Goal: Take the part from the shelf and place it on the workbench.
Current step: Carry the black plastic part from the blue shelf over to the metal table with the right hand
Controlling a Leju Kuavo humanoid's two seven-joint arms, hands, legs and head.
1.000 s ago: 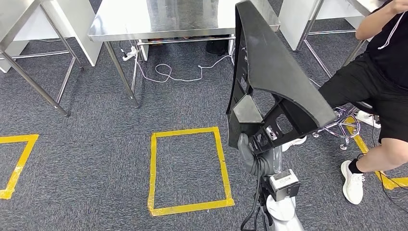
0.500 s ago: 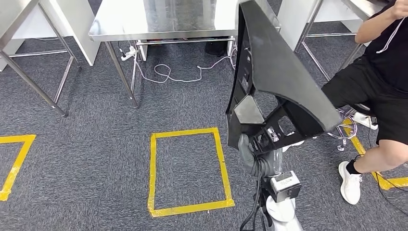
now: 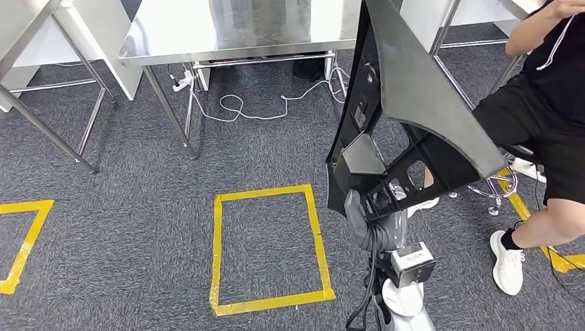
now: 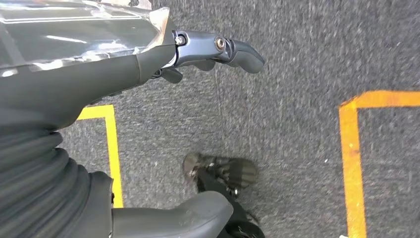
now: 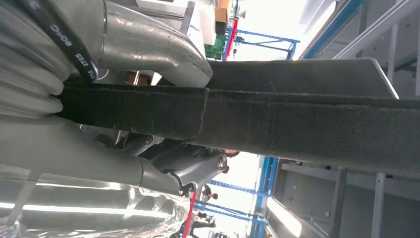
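Observation:
The part (image 3: 414,103) is a large black panel with a ribbed, cut-out back, standing upright and reaching past the top of the head view. My right hand (image 3: 364,222) grips its lower edge, right of the yellow floor rectangle. In the right wrist view the grey thumb (image 5: 153,47) lies over the part's thick black edge (image 5: 307,124) and the darker fingers (image 5: 195,166) wrap under it. The steel workbench (image 3: 227,31) stands ahead beyond the rectangle. My left hand (image 4: 148,124) hangs over the carpet, fingers (image 4: 223,48) and thumb (image 4: 173,218) apart, holding nothing.
A yellow tape rectangle (image 3: 219,248) marks the grey carpet before the workbench, another (image 3: 24,238) lies at the left. White cables (image 3: 248,107) trail under the bench. A person (image 3: 545,103) sits on a stool (image 3: 493,185) at the right. A second steel table leg (image 3: 45,121) stands far left.
The camera has shifted a little, so the workbench sits further left. The held part now reaches higher and slightly more to the right. The seated person's leg has hardly moved.

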